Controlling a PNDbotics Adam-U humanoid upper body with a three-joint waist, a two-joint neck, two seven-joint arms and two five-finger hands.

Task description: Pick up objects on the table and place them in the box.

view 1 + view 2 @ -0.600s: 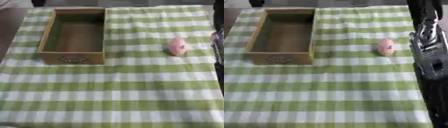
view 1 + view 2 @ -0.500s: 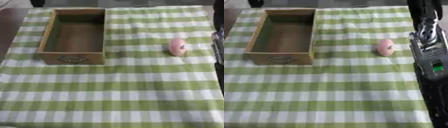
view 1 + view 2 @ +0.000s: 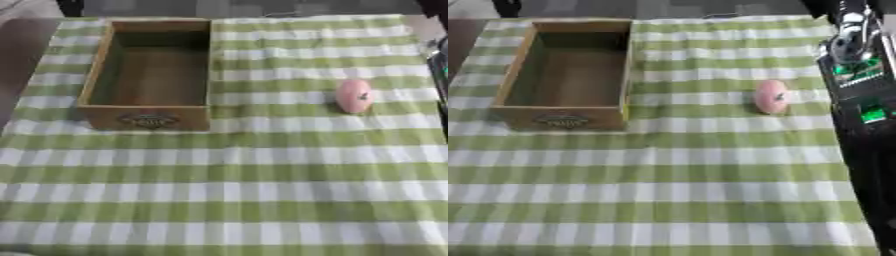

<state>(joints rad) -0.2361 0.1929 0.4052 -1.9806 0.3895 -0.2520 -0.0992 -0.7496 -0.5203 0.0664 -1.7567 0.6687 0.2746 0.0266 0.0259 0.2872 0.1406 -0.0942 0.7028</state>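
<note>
Task not yet begun: the wooden box (image 3: 149,75) stands empty at the bench's far left, while a pink egg-shaped object (image 3: 771,96) lies well apart to its right on the green checked cloth (image 3: 227,190). The right arm (image 3: 859,85) runs along the right edge beside the object. Only the right hand shows, in part, and the state of either hand cannot be judged.

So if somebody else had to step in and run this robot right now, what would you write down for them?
Hands: only the right hand shows, in part; the right arm runs down the right edge of the right eye view.
Things: the pink egg-shaped object lies on the green checked cloth, to the right of the wooden box and apart from it.
Done: nothing yet; the box holds nothing.
Left: pick up the pink object and place it in the box. The right arm looks nearer to it.
</note>
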